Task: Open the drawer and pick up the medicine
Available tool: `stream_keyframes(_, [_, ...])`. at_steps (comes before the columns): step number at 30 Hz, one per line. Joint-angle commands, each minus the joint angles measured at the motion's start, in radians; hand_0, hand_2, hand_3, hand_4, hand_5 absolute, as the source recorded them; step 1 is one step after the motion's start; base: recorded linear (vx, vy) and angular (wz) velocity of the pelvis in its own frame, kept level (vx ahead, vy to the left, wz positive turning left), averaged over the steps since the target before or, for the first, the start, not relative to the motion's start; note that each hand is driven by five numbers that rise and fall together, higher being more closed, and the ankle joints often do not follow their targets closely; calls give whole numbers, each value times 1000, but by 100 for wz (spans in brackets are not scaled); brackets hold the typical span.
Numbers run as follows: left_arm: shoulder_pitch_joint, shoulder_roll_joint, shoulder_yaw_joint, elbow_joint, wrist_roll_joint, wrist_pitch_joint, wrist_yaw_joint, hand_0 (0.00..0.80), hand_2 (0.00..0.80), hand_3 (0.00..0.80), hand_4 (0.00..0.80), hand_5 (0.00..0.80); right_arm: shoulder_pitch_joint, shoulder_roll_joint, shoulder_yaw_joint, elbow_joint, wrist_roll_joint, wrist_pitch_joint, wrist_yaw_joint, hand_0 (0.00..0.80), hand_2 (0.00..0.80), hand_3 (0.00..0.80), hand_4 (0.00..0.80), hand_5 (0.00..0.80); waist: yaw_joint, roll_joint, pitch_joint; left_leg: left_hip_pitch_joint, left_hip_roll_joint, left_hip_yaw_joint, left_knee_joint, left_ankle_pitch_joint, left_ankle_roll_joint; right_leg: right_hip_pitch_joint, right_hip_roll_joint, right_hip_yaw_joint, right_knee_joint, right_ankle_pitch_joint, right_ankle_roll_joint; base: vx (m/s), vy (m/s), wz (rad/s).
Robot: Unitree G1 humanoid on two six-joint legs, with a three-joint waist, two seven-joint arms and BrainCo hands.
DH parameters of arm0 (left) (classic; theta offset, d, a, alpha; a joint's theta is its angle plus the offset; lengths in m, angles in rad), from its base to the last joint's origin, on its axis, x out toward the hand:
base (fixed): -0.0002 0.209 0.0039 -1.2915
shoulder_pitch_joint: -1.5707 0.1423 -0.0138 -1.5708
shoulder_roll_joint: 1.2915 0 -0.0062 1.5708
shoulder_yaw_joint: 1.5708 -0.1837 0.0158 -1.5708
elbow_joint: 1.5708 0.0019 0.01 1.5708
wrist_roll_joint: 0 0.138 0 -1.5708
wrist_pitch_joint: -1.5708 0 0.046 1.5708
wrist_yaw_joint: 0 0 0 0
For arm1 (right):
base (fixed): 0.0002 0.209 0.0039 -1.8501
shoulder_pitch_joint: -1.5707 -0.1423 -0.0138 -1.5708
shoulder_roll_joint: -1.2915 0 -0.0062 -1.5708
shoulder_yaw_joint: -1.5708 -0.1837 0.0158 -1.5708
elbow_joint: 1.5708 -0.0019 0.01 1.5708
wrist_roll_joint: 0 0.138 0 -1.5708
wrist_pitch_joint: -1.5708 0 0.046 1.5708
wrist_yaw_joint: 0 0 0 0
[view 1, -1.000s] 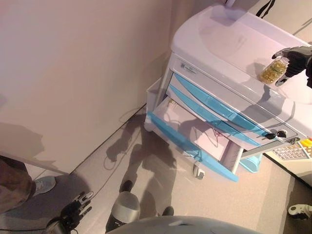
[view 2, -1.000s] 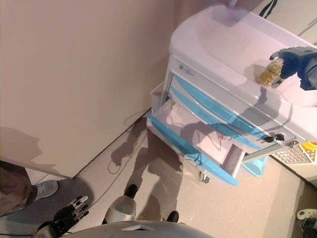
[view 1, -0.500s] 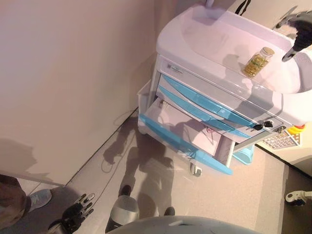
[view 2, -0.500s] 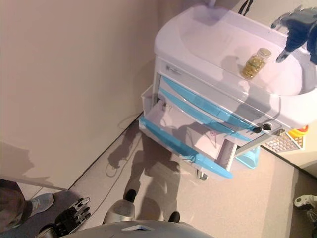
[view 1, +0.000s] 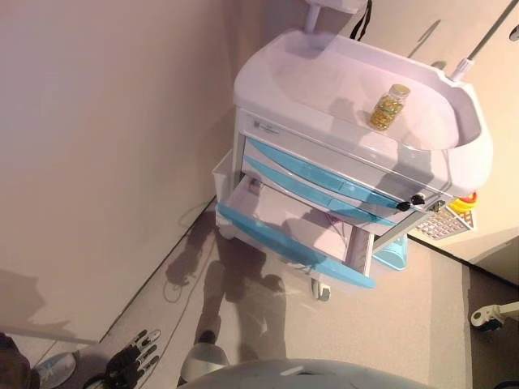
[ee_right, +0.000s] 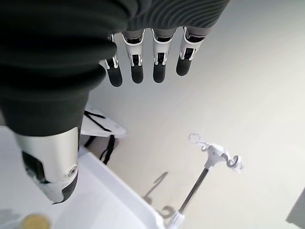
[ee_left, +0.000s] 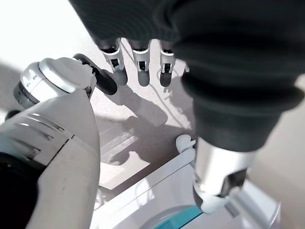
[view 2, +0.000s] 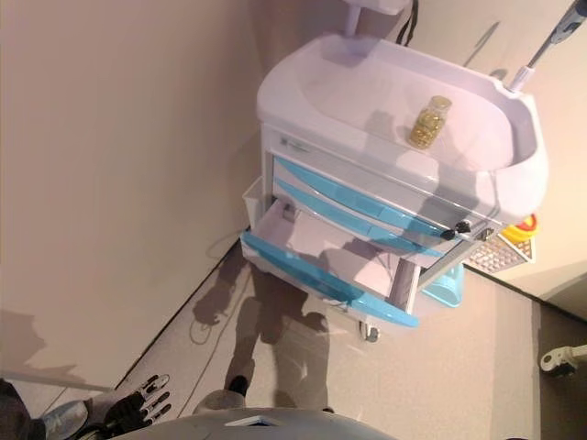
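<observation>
The medicine bottle point(view 1: 389, 107), clear with yellow capsules and a pale cap, stands alone on the white cart's top point(view 1: 324, 77). The cart's lowest blue-fronted drawer point(view 1: 285, 245) is pulled out, and its inside shows white. My right hand point(ee_right: 159, 67) is open, its fingers straight and holding nothing. In the right wrist view it is above and away from the cart, with the bottle's cap point(ee_right: 35, 222) at the frame's edge. My left hand point(view 1: 134, 362) hangs low beside me over the floor, open and idle.
Two shut blue drawers point(view 1: 324, 180) sit above the open one. An IV pole point(view 1: 478, 44) rises at the cart's far right corner. A white side bin point(view 1: 223, 172) hangs on the cart's left. A person's shoe point(view 1: 53, 369) is at the lower left. A wall runs along the left.
My right hand let go of the bottle on the cart top and drew away up and right, out of the head views. The camera shifted, so the cart shows further left and lower.
</observation>
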Motion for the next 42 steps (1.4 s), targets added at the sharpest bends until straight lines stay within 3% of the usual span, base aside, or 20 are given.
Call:
stream_keyframes(1, [-7,-7,-46,-42,101,-68,-19,0,0,0,0,0,77,-85,-116,-117,54,37,11,0,0,0,0,0,-20,30,-19,-22,-20,-13,62,-132,27,-48,6,-9,76,-14,51,-56,26,-18])
stream_keyframes(6, [-9,-33,-70,-59,220,-146,11,0,0,0,0,0,657,-122,-653,-292,80,23,-10,0,0,0,0,0,-96,64,-23,-16,-11,22,69,-140,27,-64,5,25,86,-17,54,-60,10,-20])
stream_keyframes(7, [-15,-41,-70,-59,245,-166,18,0,0,0,0,0,824,-105,-803,-333,106,23,-2,0,0,0,0,0,-128,77,-24,-13,-9,32,70,-142,27,-68,5,35,90,-19,53,-51,-5,-26])
stream_keyframes(10, [-43,-9,-91,-61,324,-195,37,0,0,0,0,0,1308,-17,-1245,-410,121,10,11,0,0,0,0,0,-159,59,-20,-8,-2,51,76,-148,25,-74,5,50,98,-22,53,-59,-12,-11])
stream_keyframes(11, [-61,7,-117,-57,385,-221,45,0,0,0,0,0,1435,25,-1354,-438,139,3,39,0,0,0,0,0,-166,57,-17,-6,-1,59,79,-150,23,-78,6,58,100,-21,54,-67,-18,-10])
stream_keyframes(13, [-94,28,-162,-54,461,-253,61,0,0,0,0,0,1591,96,-1470,-483,200,10,78,0,0,0,0,0,-176,61,-12,0,5,75,78,-149,20,-82,6,69,102,-20,54,-56,-14,-23])
stream_keyframes(17, [-141,51,-222,-79,561,-259,83,0,0,0,0,0,1740,227,-1521,-529,256,10,175,0,0,0,0,0,-208,79,-1,9,16,103,76,-150,14,-90,5,86,107,-19,55,-43,-10,-32])
stream_keyframes(21, [-191,66,-262,-62,634,-273,99,0,0,0,0,0,1803,334,-1502,-552,339,54,225,0,0,0,0,0,-243,95,18,9,24,132,86,-153,11,-110,7,102,121,-20,57,-65,-10,-13])
stream_keyframes(28, [-250,60,-307,-23,746,-292,125,0,0,0,0,0,1886,506,-1470,-504,611,88,323,0,0,0,0,0,-300,110,46,6,32,175,110,-162,7,-140,8,126,139,-18,64,-52,-9,-13])
stream_keyframes(33, [-291,63,-328,-10,777,-296,150,0,0,0,0,0,1939,599,-1391,-437,648,67,342,0,0,0,0,0,-330,117,67,0,34,196,125,-163,9,-158,7,141,143,-10,70,-39,-13,-13])
stream_keyframes(37, [-339,79,-356,1,805,-288,147,0,0,0,0,0,1936,643,-1314,-385,698,97,364,0,0,0,0,0,-348,122,83,-9,34,209,137,-164,10,-173,9,155,145,-4,72,-48,-7,-12])
stream_keyframes(42, [-440,155,-400,63,804,-280,147,0,0,0,0,0,1921,665,-1154,-348,782,140,548,0,0,0,0,0,-387,130,132,-34,34,244,159,-160,8,-217,6,181,155,9,78,-82,39,-27])
